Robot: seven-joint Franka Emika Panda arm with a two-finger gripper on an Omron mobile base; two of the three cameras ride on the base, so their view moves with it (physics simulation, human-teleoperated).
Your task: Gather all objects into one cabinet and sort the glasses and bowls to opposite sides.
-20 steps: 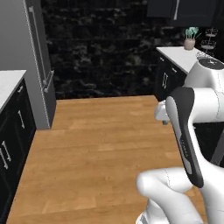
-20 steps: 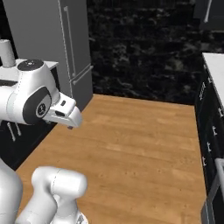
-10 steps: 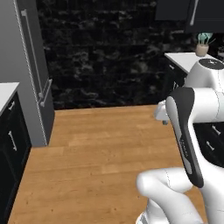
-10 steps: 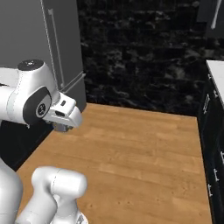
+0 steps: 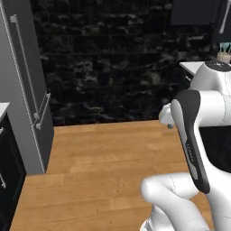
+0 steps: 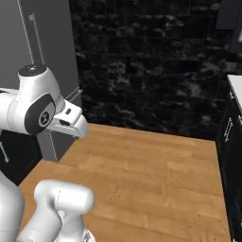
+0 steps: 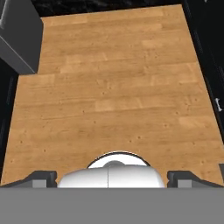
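Note:
My gripper [image 7: 113,178] points down at bare wooden floor [image 7: 113,87]. Its two dark fingertips [image 7: 41,177] stand wide apart, open, with nothing between them. From the base cameras I see the white hand [image 6: 71,124] held out in front of the arm at mid height. The blue cups, the black bowl and the open-fronted wall cabinet are out of view.
A tall grey fridge [image 5: 22,90] stands at the left against a black stone wall [image 5: 117,58]. At the right are a white counter [image 5: 194,67] with the beige pot of teal utensils [image 5: 223,50] and black drawers [image 6: 229,142]. Wide open floor [image 5: 103,158] lies ahead.
The whole picture has shifted: the base has driven forward, so the black wall and fridge are nearer and larger. The arm keeps the same pose on the base.

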